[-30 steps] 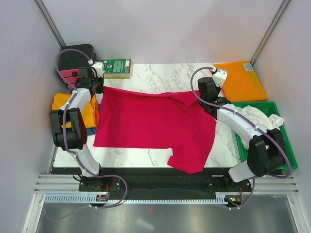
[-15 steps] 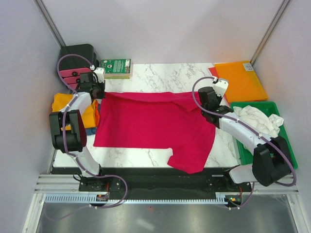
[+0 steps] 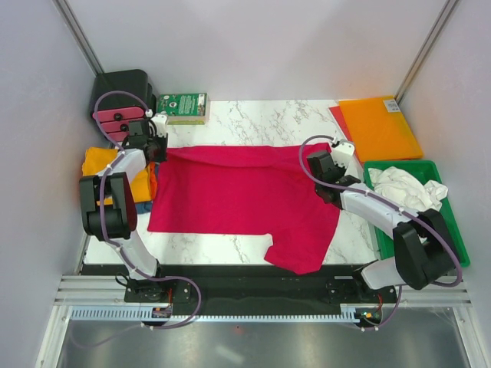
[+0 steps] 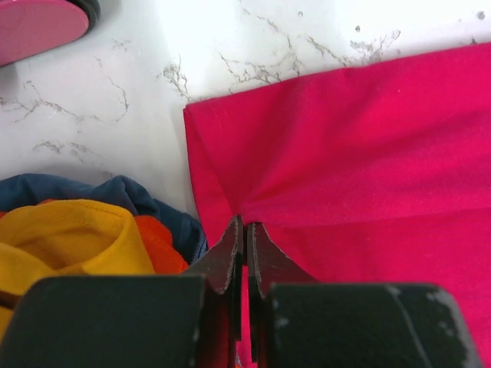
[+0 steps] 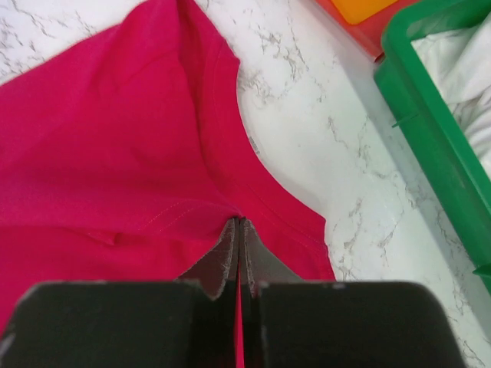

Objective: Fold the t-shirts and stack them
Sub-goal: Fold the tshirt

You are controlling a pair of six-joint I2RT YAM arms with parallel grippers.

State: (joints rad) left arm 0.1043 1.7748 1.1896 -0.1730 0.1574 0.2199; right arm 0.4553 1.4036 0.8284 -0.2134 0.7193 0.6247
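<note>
Garment: the crimson t-shirt (image 3: 238, 195) is laid flat across the marble table (image 3: 261, 119), and one sleeve appears to droop over the near edge.
Left arm: the left gripper (image 4: 245, 224) is closed on a thin pinch of red cloth near the far-left corner, just beside a heap made up of the yellow shirt (image 4: 69, 230) and the blue shirt (image 4: 130, 195).
Right arm: the right gripper (image 5: 239, 222) is clamped on a pinch of red cloth at the shoulder, with the green tray (image 3: 453, 222) and its white shirt (image 3: 403, 188) close on the right.
Slip risk: only a small bite of cloth is held at each end, so it could be lost under a sharp pull. How deep the hem sits between the pads cannot be told.
Skew risk: a crooked fold would be caused by one arm leading the other.
Snag risk: the heap beside the left jaws could be dragged along — or the drooping sleeve caught at the table edge.
</note>
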